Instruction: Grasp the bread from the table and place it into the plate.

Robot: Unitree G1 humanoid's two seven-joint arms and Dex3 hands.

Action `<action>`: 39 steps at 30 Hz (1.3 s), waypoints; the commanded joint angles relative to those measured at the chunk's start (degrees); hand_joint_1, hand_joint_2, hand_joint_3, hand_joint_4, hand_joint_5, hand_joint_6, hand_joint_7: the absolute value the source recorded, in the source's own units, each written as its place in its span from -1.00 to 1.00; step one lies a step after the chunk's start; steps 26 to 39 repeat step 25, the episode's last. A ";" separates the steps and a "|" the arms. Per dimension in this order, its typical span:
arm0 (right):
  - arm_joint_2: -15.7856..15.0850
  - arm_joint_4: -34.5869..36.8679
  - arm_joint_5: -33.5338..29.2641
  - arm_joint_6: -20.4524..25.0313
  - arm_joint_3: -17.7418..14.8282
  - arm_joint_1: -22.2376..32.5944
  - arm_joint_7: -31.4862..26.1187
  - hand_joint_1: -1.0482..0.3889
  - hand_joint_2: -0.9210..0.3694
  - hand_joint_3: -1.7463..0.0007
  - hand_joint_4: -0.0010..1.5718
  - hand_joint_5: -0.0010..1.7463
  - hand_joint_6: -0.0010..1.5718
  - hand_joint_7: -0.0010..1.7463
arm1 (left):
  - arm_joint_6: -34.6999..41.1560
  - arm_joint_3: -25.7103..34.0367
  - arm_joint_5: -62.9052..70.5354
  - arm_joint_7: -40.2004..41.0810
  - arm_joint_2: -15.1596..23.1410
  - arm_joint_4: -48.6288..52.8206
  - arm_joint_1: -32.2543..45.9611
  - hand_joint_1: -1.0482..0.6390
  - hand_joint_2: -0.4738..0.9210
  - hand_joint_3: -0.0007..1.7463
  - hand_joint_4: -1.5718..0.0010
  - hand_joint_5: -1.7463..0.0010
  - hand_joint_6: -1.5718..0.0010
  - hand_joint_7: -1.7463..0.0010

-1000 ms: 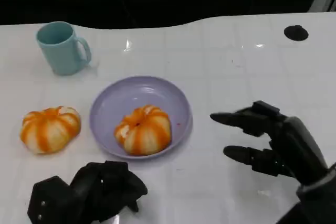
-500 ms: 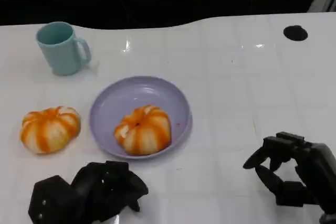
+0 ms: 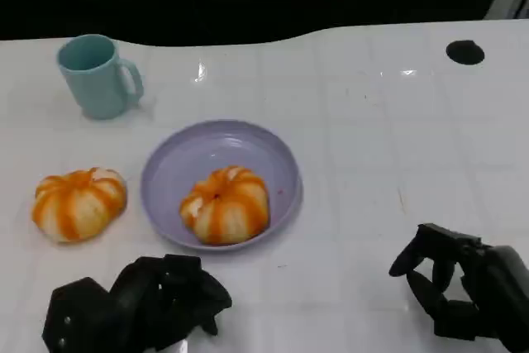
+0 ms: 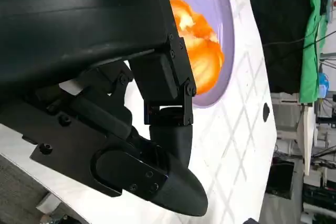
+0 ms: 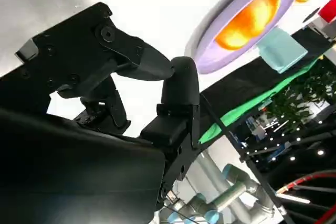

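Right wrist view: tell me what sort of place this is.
Probably a robotics lab or demo hall. Beyond the white table stand another robot arm, a green cloth backdrop and rows of ceiling lights.

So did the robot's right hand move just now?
Yes. The right hand has pulled back from beside the plate toward the robot, and its fingers have curled in.
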 commanded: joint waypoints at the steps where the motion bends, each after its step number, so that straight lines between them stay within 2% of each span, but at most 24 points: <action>1: -0.36 0.36 -0.49 1.40 0.61 -0.27 -0.33 -0.07 -0.42 -0.21 0.05 1.00 -0.23 0.89 | 0.20 0.43 0.48 0.40 1.03 0.84 0.20 -1.00 0.87 -0.99 -0.12 -0.73 -0.71 0.20; 11: 0.24 -0.57 -0.75 3.61 1.73 -0.78 -0.94 -0.08 -0.42 -0.19 0.06 1.00 -0.22 0.89 | -0.02 1.17 0.20 0.10 1.73 1.73 -0.33 -1.00 0.87 -0.99 -0.13 -0.73 -0.71 0.19; 39: 0.11 -0.32 -2.37 2.87 2.66 -1.18 -3.12 -0.06 -0.39 -0.21 0.06 1.00 -0.23 0.91 | -0.70 1.62 -0.13 -0.44 1.98 2.50 -0.65 -1.00 0.88 -0.99 -0.12 -0.73 -0.69 0.18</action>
